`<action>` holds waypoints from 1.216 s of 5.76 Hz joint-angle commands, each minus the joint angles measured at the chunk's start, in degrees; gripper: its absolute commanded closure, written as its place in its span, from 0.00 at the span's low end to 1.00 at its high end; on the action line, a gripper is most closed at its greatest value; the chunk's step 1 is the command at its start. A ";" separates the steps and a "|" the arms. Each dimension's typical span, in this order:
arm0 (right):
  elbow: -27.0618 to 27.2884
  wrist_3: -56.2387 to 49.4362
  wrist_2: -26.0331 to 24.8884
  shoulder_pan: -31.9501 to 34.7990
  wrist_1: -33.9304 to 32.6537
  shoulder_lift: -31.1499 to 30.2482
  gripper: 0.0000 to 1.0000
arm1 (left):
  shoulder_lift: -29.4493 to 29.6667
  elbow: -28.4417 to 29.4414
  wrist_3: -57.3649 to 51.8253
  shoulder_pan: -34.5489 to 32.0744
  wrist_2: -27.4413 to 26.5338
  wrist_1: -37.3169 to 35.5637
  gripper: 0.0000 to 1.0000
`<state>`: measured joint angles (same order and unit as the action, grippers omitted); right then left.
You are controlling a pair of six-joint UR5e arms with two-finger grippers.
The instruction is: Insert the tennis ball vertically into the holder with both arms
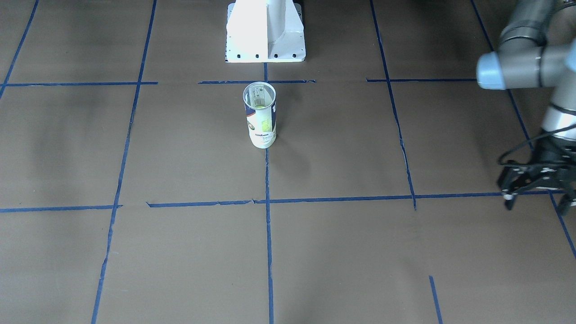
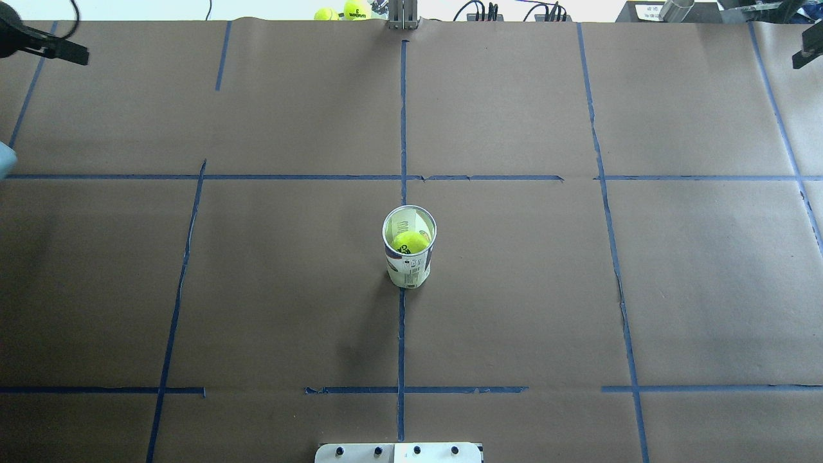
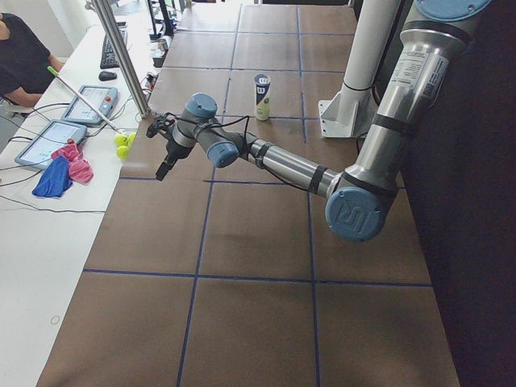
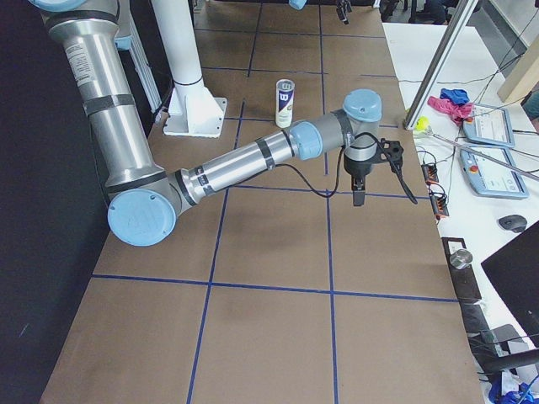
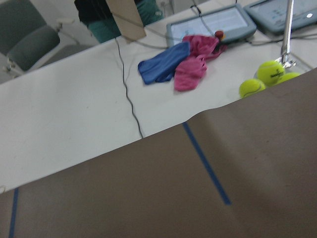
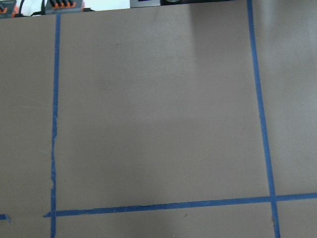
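The holder (image 1: 260, 116) stands upright at the middle of the table, open end up; it also shows in the overhead view (image 2: 409, 254), the left view (image 3: 261, 97) and the right view (image 4: 285, 103). The tennis ball (image 2: 410, 242) sits inside it, and shows through the open top. My left gripper (image 1: 537, 198) hangs far off at the table's left side, fingers spread, empty; it also shows in the left view (image 3: 165, 149). My right gripper (image 4: 381, 178) hangs far off at the table's right side, fingers apart, empty; only one finger (image 2: 807, 56) shows in the overhead view.
The white pedestal base (image 1: 265, 33) stands behind the holder. Spare tennis balls (image 5: 262, 79) lie beyond the table's far edge by a metal pole (image 3: 121, 60). Blue and pink cloths (image 5: 181, 62), tablets and cables lie on the white side bench. A person (image 3: 20, 56) sits there.
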<state>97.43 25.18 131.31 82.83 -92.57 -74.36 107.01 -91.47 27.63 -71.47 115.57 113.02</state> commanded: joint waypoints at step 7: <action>-9.27 -23.33 0.88 3.39 -1.20 -5.63 0.00 | -7.86 -1.76 -26.81 -16.42 13.37 -35.95 0.00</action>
<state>88.48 1.98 132.20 86.70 -92.96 -80.27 100.07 -91.81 2.68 -87.60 128.99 78.16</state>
